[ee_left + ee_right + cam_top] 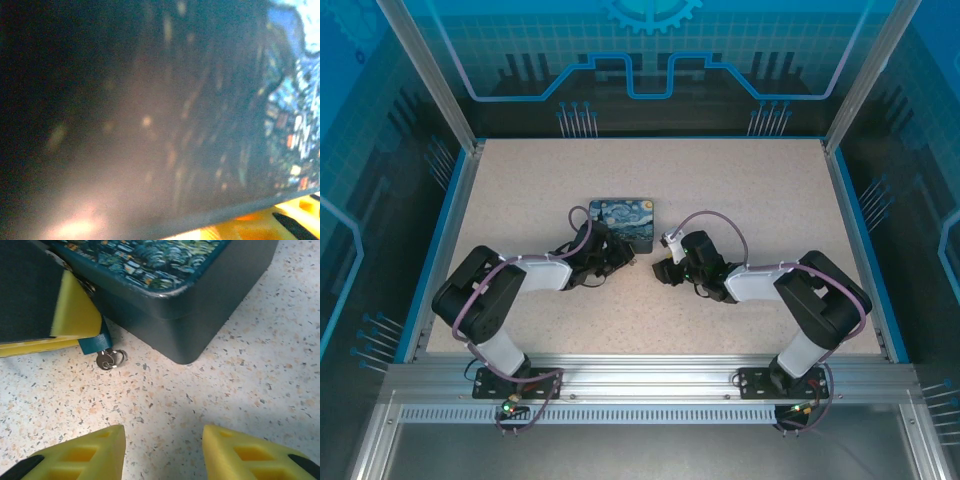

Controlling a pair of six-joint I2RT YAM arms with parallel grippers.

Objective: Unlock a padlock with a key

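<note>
Right wrist | key (107, 360) ahead-left of spread right pincer (163, 440), not touching

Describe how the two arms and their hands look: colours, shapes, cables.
The left arm and right arm match: black rounded joints, white link shells, a loose purple-grey cable looping along each. The right hand has bright yellow fingers with hollow rectangular cut-outs and black patches at the outer edges.
</note>
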